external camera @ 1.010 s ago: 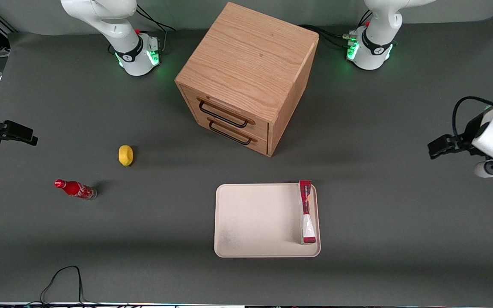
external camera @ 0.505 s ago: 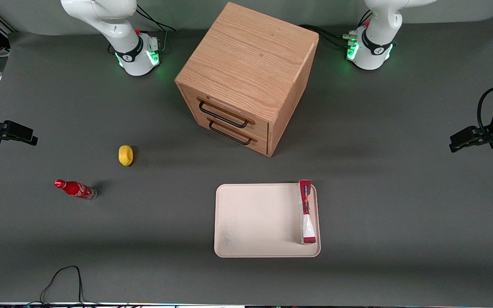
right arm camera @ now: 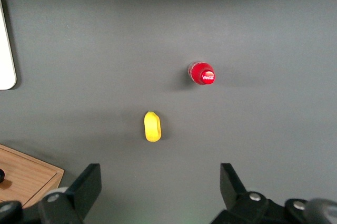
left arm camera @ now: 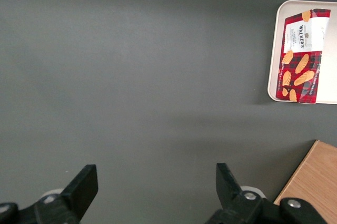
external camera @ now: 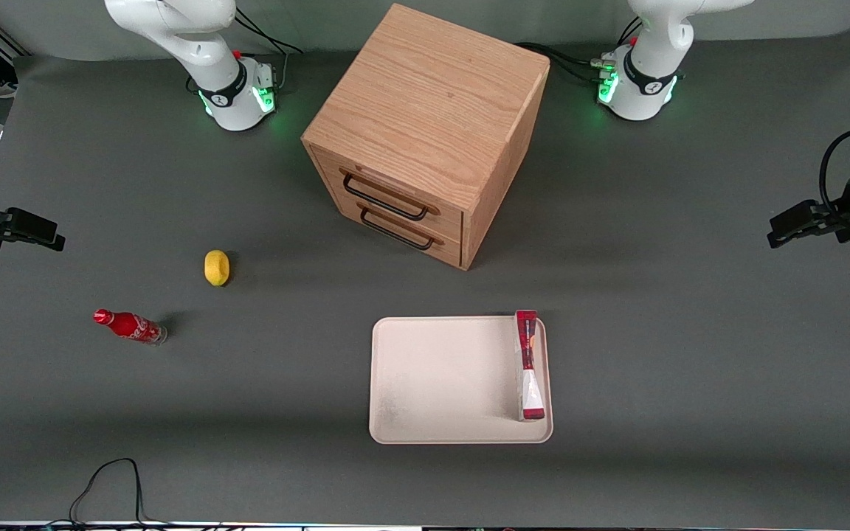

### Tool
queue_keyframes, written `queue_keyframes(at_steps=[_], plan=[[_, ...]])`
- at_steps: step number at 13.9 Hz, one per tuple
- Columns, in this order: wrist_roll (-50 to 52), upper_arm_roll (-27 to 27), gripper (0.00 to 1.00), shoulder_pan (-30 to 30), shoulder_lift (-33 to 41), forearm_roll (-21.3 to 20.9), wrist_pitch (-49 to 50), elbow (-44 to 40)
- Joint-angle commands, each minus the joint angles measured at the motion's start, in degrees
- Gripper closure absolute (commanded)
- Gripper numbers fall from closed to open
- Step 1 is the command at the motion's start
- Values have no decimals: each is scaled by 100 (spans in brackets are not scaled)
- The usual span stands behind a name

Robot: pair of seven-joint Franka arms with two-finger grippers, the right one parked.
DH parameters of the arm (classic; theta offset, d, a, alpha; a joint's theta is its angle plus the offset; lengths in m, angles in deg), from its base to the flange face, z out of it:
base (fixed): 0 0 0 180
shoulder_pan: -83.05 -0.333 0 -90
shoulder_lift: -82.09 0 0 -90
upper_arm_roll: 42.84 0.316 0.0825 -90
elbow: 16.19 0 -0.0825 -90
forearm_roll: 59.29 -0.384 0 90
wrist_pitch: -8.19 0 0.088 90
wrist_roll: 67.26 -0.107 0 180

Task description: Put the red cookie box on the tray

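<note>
The red cookie box (external camera: 528, 365) stands on its thin edge on the cream-white tray (external camera: 440, 383), along the tray's rim nearest the working arm's end of the table. The left wrist view shows its printed red face (left arm camera: 301, 55) leaning at the tray's rim (left arm camera: 274, 60). My gripper (external camera: 783, 221) hovers high above bare mat at the working arm's end of the table, well apart from the tray. It is open with nothing between its fingers (left arm camera: 84, 184).
A wooden drawer cabinet (external camera: 425, 133) with two black handles stands farther from the front camera than the tray. A yellow lemon (external camera: 216, 267) and a small red soda bottle (external camera: 130, 326) lie toward the parked arm's end.
My gripper has drawn away sideways from the tray toward the working arm's edge of the table and risen a little. The cookie box and tray have not moved.
</note>
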Motion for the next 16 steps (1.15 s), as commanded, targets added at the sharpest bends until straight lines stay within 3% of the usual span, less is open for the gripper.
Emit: queue_keyframes(at_steps=[1,16], plan=[[-68,32,0,81,157,82,94,144],[-490,-82,0,10,184,-7,357,161]])
